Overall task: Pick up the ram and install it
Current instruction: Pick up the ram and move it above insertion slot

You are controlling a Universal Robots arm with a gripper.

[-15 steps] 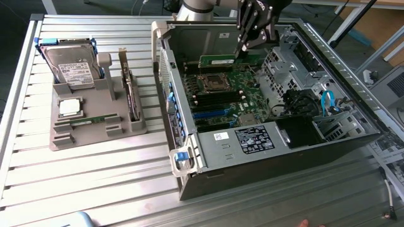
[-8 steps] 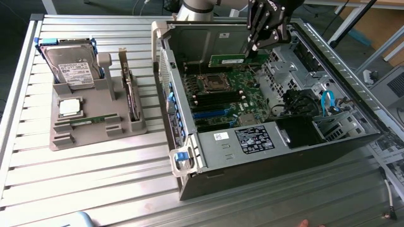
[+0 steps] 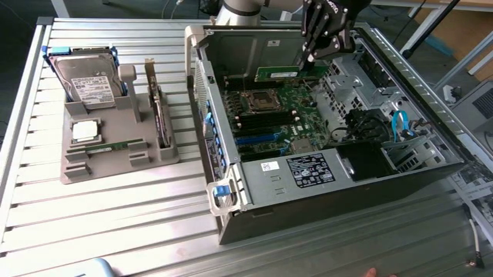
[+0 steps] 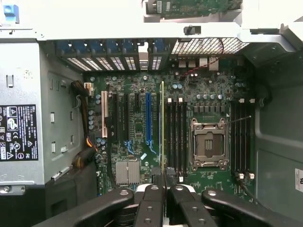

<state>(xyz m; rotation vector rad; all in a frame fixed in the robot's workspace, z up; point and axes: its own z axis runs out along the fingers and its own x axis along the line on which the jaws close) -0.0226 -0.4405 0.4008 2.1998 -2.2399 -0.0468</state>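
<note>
- I'm in the install step: the gripper (image 4: 163,187) is clamped on the ram (image 3: 279,73), which hangs on edge inside the case (image 3: 324,216), above the board and not yet in a slot.
- As I judge it, seating calls for the stick's lower edge lined up along one of the black memory slots (image 4: 175,137), then a straight press.
- Those slots look bare. The processor socket (image 4: 208,144) sits just beside them, and the blue cables (image 3: 400,127) lie at the case's other end.
- Outside the case, the tray (image 3: 115,167) holds a hard drive (image 3: 85,81), an expansion card (image 3: 158,118) and a spare stick (image 3: 112,146).
</note>
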